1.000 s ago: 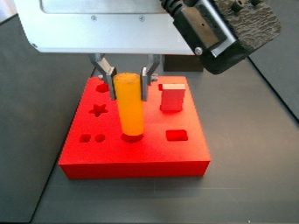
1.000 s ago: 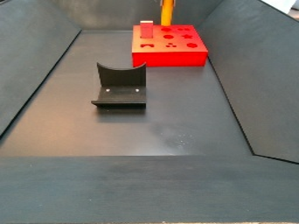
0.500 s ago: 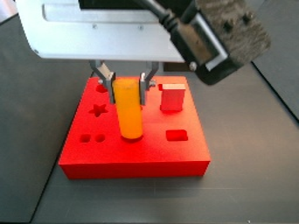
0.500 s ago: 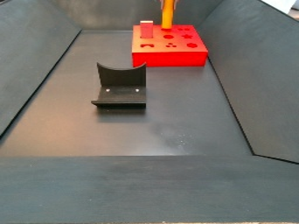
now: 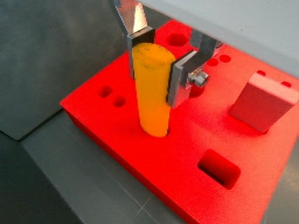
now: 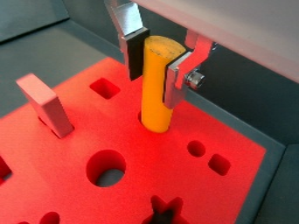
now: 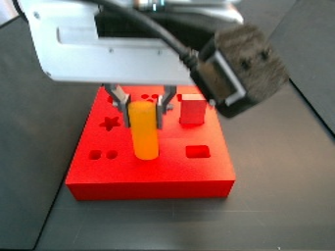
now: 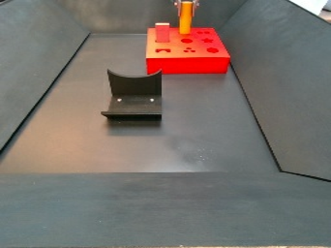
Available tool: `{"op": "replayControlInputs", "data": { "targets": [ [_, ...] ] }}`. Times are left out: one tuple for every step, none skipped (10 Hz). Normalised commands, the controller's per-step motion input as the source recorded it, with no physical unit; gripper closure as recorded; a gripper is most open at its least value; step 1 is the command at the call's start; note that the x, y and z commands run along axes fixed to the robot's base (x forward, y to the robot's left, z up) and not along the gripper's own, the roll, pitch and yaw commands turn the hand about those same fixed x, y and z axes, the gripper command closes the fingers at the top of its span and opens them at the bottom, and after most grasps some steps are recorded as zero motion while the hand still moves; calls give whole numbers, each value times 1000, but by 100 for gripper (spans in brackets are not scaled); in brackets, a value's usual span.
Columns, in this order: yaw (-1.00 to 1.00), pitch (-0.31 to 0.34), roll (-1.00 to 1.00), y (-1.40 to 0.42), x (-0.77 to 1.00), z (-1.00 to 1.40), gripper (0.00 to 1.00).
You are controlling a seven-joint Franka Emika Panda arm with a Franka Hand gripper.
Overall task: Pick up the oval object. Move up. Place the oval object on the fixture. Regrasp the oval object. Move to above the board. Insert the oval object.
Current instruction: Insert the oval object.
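the claw (image 5: pixel 162 54) hangs directly over the board (image 5: pixel 140 162), its two silver fingers (image 5: pixel 184 73) clamped on the upper part of the oval object (image 5: pixel 153 87), dark pads pressed against both of its sides. the oval object stands upright with its lower end inside one of the board's cut-out holes, as both wrist views show (image 6: pixel 160 83); how deep it sits in the hole cannot be told. in a side view the peg (image 7: pixel 144 130) rises from the middle of the board (image 7: pixel 151 172), with the claw (image 7: pixel 143 101) gripping its top under the large white wrist housing (image 7: pixel 105 44). the other holes in the board are open: a rectangular slot (image 5: pixel 219 166) near the front edge, a large round hole (image 6: pixel 105 167), a star-shaped hole (image 7: pixel 109 125), and several small round and square holes (image 6: pixel 201 150). a small red block (image 5: pixel 263 100) stands upright on the board beside the peg, apart from it, seen also in a wrist view (image 6: pixel 47 105) and a side view (image 7: pixel 194 108). the fixture (image 8: pixel 131 95) sits on the dark tabletop (image 8: pixel 155 145) well apart from the board (image 8: pixel 189 51), its curved notch holding nothing. in that same side view the orange peg and the claw's fingertips show above the board at the far end of the bin.
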Motion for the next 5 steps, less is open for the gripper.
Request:
{"op": "replayControlInputs", "data": {
  "targets": [
    [-11, 0, 0, 0, 46, -463, 100],
    [-31, 0, 0, 0, 117, -434, 100],
    [-37, 0, 0, -3, 120, -323, 100],
    [-11, 0, -47, 0, 51, -51, 100],
    [0, 19, 0, 0, 14, 0, 100]
  ]
}}
